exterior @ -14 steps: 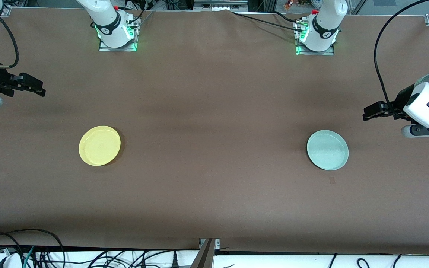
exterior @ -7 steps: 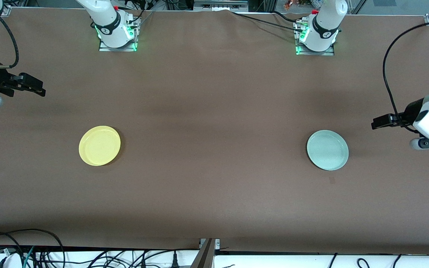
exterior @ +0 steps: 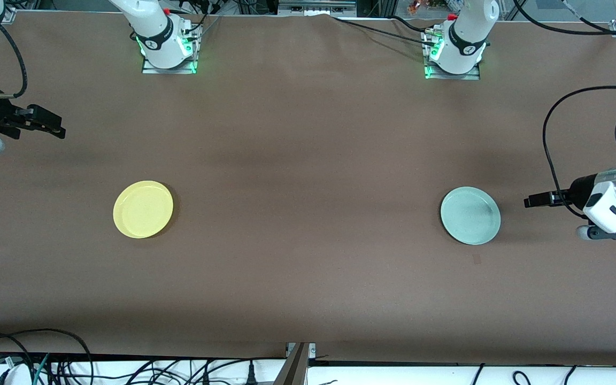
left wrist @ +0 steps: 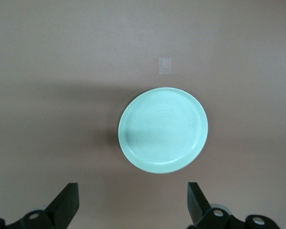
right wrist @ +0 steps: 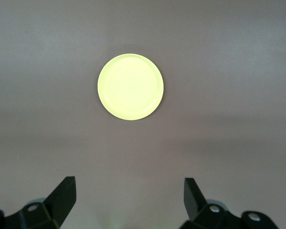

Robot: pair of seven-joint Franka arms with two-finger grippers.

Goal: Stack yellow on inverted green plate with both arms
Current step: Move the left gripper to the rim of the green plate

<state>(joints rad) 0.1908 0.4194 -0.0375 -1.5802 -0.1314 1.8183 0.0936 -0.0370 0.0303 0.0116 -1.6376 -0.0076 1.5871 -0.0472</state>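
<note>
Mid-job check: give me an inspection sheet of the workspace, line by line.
Surface: brown table, one small pale mark near the green plate.
Job's things: yellow plate toward the right arm's end, green plate toward the left arm's end, far apart, neither held.
Clutter: nothing seen.
Grippers: left gripper open beside the green plate; right gripper open, waiting at the table's end.
Cables: black cables on the arms; more along the table's edges.
Surroundings: arm bases lit green.

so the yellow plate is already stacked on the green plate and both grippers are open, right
Not quite. The yellow plate lies alone toward the right arm's end of the table, well apart from the green plate, as the front view shows. The left gripper and right gripper are indeed open.
</note>
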